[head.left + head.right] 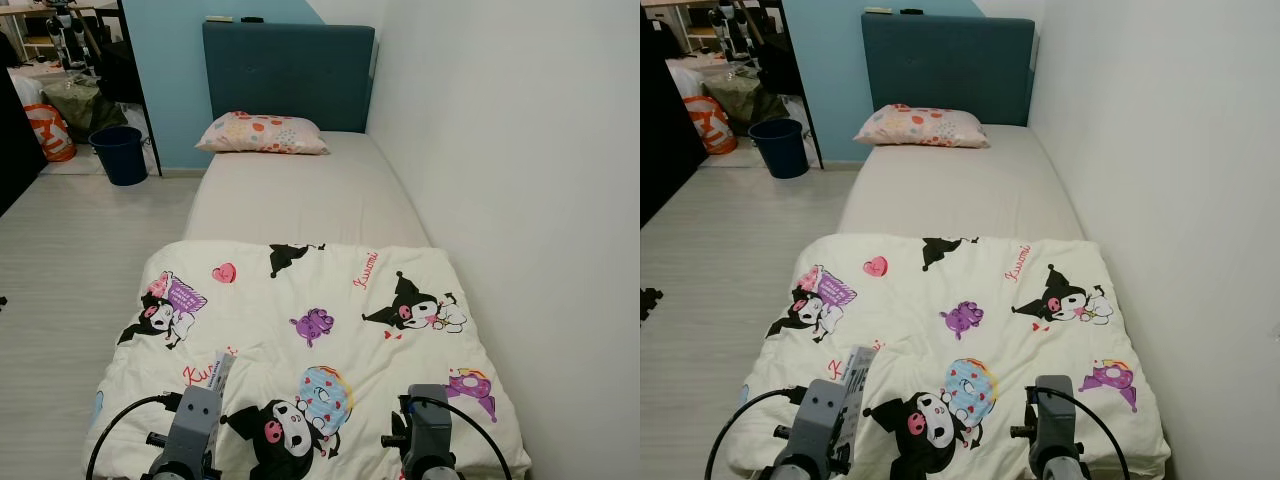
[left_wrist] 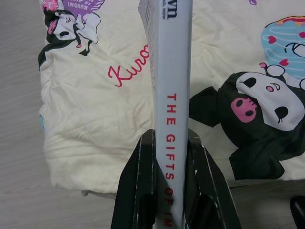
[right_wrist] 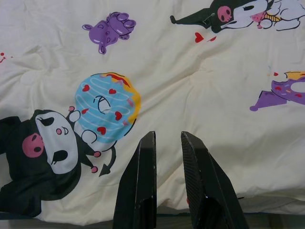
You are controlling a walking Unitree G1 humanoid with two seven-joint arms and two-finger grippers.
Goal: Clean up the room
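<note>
One book (image 2: 172, 95) clamped spine-up in left claw (image 2: 170, 191), above quilt (image 1: 330, 330) near bed's foot. Right claw (image 3: 167, 157) alongside, slightly parted, empty, over same quilt. Risk: narrow pinch near spine end, book pivoting or slipping when swung.

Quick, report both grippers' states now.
Left gripper: closed on a thin white book with a red-lettered spine, above the cream cartoon-print blanket.
Right gripper: fingers slightly apart, holding nothing, above the same blanket.
</note>
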